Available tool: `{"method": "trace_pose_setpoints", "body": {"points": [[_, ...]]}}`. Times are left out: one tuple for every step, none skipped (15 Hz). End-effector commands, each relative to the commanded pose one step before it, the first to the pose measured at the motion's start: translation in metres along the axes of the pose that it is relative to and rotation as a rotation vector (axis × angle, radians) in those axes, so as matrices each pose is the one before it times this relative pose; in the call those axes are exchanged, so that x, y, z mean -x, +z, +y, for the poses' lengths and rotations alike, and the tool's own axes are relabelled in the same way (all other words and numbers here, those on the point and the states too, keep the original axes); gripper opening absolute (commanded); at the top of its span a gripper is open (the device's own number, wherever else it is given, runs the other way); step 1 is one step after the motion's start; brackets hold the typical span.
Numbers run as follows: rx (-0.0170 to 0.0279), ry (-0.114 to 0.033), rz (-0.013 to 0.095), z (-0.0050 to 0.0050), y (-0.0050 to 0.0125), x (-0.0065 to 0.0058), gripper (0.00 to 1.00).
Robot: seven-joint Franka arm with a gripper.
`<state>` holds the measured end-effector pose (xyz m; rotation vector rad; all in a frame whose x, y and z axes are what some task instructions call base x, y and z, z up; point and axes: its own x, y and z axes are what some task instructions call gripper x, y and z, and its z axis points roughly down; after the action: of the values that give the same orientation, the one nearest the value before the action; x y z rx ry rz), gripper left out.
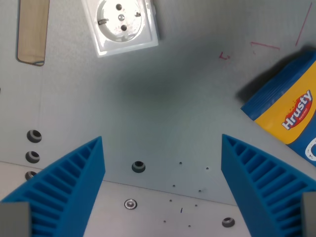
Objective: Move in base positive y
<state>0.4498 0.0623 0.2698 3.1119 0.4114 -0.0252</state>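
My gripper (163, 168) is open and empty above a grey table top (173, 98). Its two blue ribbed fingers show at the bottom, one at the wrist view's left (69, 182) and one at the wrist view's right (256, 177). Nothing lies between them but the bare table with a screw hole (138, 167).
A white wall socket (122, 23) lies at the top centre-left. A wooden strip (32, 30) is at the top left. A blue and yellow "Hrusty" box (291, 106) lies at the right edge. Several holes (33, 136) and a bolt (130, 203) mark the table near the fingers.
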Motion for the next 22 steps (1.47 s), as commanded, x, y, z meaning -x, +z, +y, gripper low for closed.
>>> {"method": "trace_pose_setpoints", "body": {"points": [[0.00078,0.0,0.0043,-0.00496,-0.00186,-0.00277,1.0],[0.0,0.0,0.0,-0.005,-0.00005,-0.0026,1.0],[0.0,0.0,0.0,-0.005,-0.00003,-0.00261,1.0],[0.0,0.0,0.0,-0.005,-0.00001,-0.00262,1.0],[0.0,0.0,0.0,-0.005,0.00001,-0.00265,1.0],[0.0,0.0,0.0,-0.005,0.00001,-0.00266,1.0],[0.0,0.0,0.0,-0.005,0.00001,-0.00267,1.0],[0.0,0.0,0.0,-0.005,0.0,-0.00268,1.0],[0.0,0.0,0.0,-0.005,0.0,-0.00269,1.0],[0.0,0.0,0.0,-0.005,-0.00001,-0.0027,1.0],[0.0,0.0,0.0,-0.005,-0.00001,-0.00271,1.0],[0.0,0.0,0.0,-0.005,-0.00001,-0.00272,1.0],[0.0,0.0,0.0,-0.005,-0.00001,-0.00272,1.0],[0.0,0.0,0.0,-0.005,-0.00001,-0.00273,1.0],[0.0,0.0,0.0,-0.005,0.0,-0.00274,1.0],[0.0,0.0,0.0,-0.005,0.00001,-0.00274,1.0],[0.0,0.0,0.0,-0.005,0.00001,-0.00275,1.0],[0.0,0.0,0.0,-0.005,0.00003,-0.00275,1.0],[0.0,0.0,0.0,-0.005,0.00004,-0.00276,1.0],[0.0,0.0,0.0,-0.005,0.00005,-0.00276,1.0],[0.0,0.0,0.0,-0.005,0.00006,-0.00277,1.0],[0.0,0.0,0.0,-0.005,0.00008,-0.00277,1.0]]}}
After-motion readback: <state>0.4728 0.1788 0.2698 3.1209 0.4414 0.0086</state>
